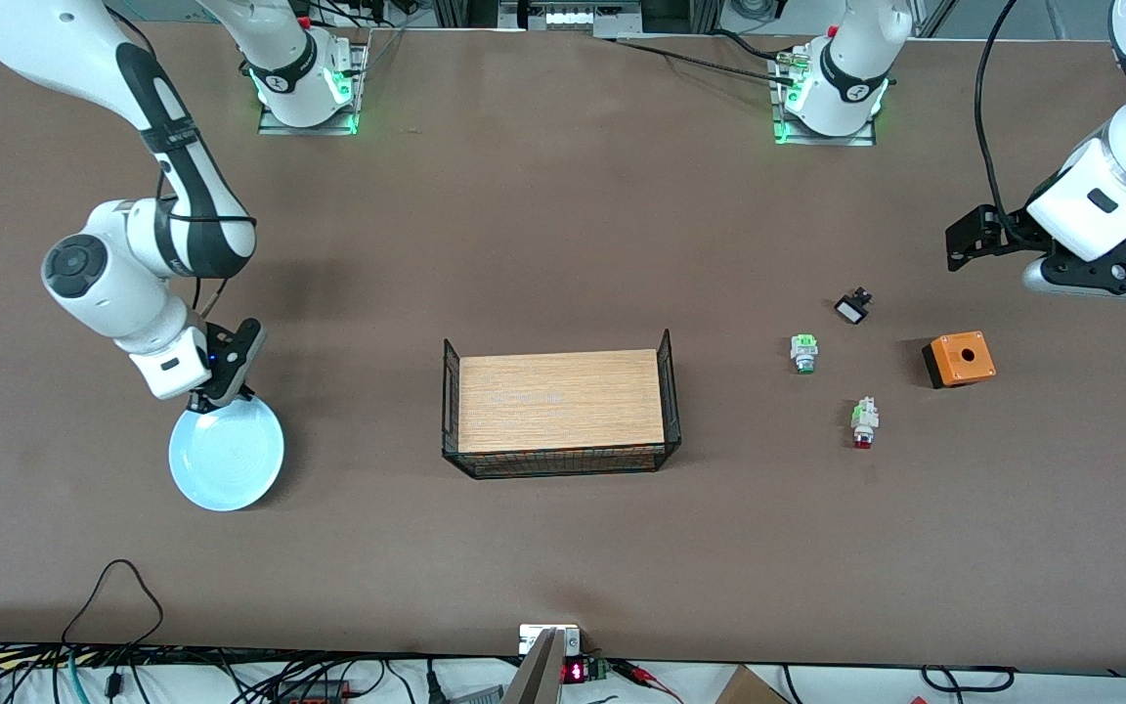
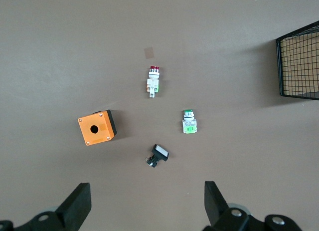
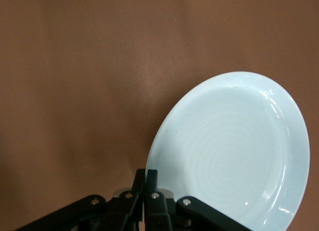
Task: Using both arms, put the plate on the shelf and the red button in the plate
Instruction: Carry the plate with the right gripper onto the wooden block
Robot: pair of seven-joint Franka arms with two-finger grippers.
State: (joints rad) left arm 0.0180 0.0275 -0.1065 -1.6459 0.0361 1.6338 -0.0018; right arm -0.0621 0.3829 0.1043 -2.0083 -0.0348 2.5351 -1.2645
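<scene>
Right gripper (image 3: 146,183) is pinched tight on the rim of the plate (image 1: 227,454), on the edge farther from the front camera. The plate sits toward the right arm's end of the table, well apart from the wire basket (image 1: 560,470) with the wooden board (image 1: 560,402) in it at table centre. In the right wrist view the plate looks tilted, rim edge raised (whether it has fully left the table, cannot tell). So the plate grasp looks done; carry and set-down are left.

Left gripper (image 2: 144,208) is spread wide and holds nothing, hovering over the table near the left arm's end, above the cluster of small parts. The red button (image 1: 864,422) lies on its side on the table, untouched, nearer to the front camera than the green-capped switch (image 1: 803,352), the small black switch (image 1: 853,308) and the orange box (image 1: 959,359). All four are apart from each other.

Judgement: early stage. One of two grasps made, button pickup not yet begun, nothing placed. The basket's board is the likely target (a guess only) and it is bare.
</scene>
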